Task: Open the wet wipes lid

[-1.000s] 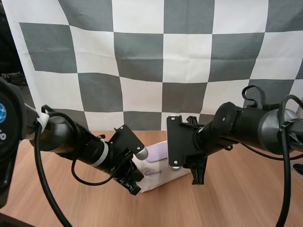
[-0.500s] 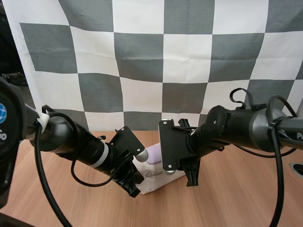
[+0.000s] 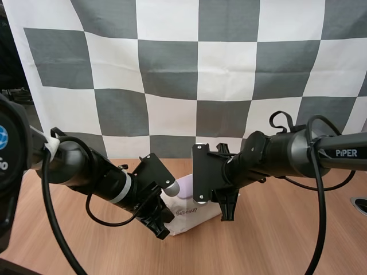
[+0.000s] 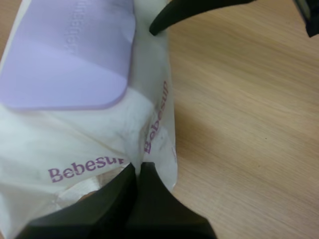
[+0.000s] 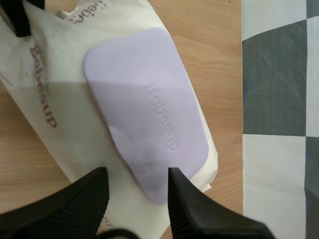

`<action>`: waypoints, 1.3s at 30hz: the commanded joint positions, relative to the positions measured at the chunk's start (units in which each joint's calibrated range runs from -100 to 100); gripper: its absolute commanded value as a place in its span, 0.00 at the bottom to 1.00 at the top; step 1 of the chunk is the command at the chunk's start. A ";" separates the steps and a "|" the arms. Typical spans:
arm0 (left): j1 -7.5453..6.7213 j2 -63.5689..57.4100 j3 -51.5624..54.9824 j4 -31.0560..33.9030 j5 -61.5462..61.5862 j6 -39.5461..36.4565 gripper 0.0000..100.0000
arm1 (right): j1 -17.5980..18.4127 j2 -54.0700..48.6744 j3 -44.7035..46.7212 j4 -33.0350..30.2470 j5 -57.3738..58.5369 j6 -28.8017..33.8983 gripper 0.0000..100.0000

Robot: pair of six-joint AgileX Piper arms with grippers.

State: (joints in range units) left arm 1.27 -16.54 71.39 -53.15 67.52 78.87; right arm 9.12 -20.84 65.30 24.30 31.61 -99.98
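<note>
While left hand (image 4: pixel 135 170) pinches pack (image 4: pixel 75 142), lid (image 4: pixel 70 55) lies shut.

Left arm (image 3: pixel 86 172) black, white wrist band (image 3: pixel 118 191); right arm (image 3: pixel 287 154) black, white PiPER lettering (image 3: pixel 346 153).

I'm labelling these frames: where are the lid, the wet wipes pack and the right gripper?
lid (image 5: pixel 144 109): right wrist view, middle of the lilac flap.
wet wipes pack (image 4: pixel 75 139): left wrist view, white film beside the lid.
right gripper (image 5: pixel 135 177): right wrist view, midway between its open fingertips.

The right pincer (image 3: pixel 227 211) has slid left toward the frame's centre, reaching the wet wipes pack (image 3: pixel 189 219).
</note>
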 commanded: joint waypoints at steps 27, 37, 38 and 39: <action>0.01 -0.05 0.00 0.11 -0.01 -0.05 0.00 | 2.65 0.03 0.03 5.38 -2.91 -0.02 0.61; 0.01 -0.05 0.00 0.11 -0.01 -0.05 0.00 | 2.65 0.03 0.03 3.42 -2.57 -0.02 0.53; 0.01 -0.05 0.00 0.11 -0.01 -0.05 0.00 | 2.65 0.03 0.03 3.26 -2.36 -0.02 0.49; 0.01 -0.05 0.00 0.11 -0.01 -0.05 0.00 | 2.65 0.03 0.03 3.26 -2.36 -0.02 0.44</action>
State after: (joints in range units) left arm 1.27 -16.54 71.39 -53.04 67.52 78.87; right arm 11.76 -20.84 65.30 27.60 29.16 -99.98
